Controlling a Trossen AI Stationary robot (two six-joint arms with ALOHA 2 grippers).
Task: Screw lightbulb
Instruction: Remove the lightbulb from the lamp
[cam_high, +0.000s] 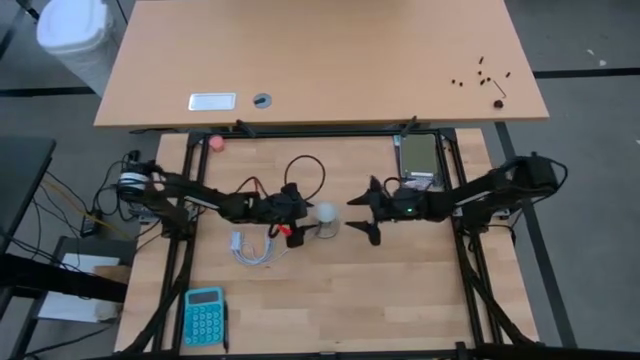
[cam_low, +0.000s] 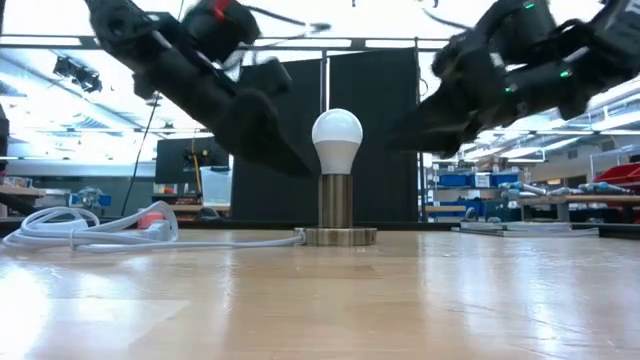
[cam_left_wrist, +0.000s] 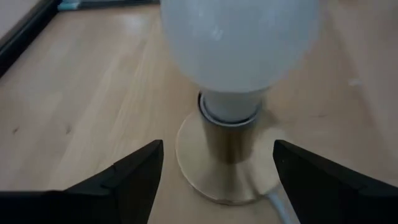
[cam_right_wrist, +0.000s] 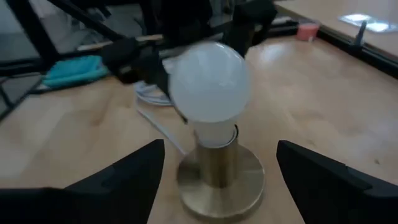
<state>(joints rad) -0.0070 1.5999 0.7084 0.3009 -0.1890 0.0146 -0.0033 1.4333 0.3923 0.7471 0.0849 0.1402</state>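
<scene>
The small white frosted lightbulb (cam_high: 326, 212) stands upright in the round brass socket (cam_low: 336, 212) at table centre. Left gripper (cam_high: 300, 226) at its 9 o'clock, right gripper (cam_high: 362, 214) at 3 o'clock; both have fingers spread, not touching it.

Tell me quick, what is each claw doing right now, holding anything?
Left claw: open, holding nothing, just beside the lightbulb.
Right claw: open, holding nothing, facing the lightbulb from the other side.

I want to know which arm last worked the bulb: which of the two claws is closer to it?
The left claw, almost beside the lightbulb in the overhead view; the right claw stands visibly farther off.
</scene>
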